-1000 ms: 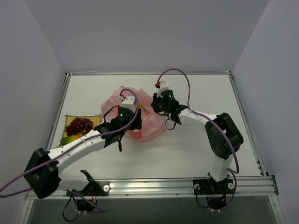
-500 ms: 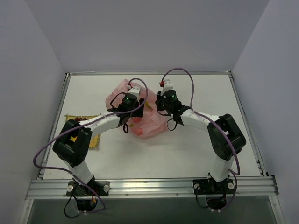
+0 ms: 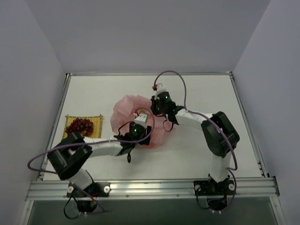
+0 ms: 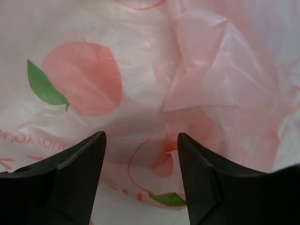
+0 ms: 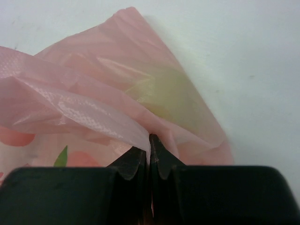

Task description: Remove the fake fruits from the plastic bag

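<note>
A flat yellow woven mat (image 3: 97,119) lies at the left side of a white table (image 3: 201,91), toward its near edge. Plain grey walls (image 3: 140,37) close the table in on the left, far and right sides. A metal rail (image 3: 154,187) runs along the near edge.

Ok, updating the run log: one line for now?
left gripper: open, facing bag | right gripper: shut on bag | greenish fruit: in bag | grapes: on mat

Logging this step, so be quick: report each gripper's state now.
Left gripper: open, holding nothing, facing the plastic bag.
Right gripper: shut on a fold of the plastic bag.
</note>
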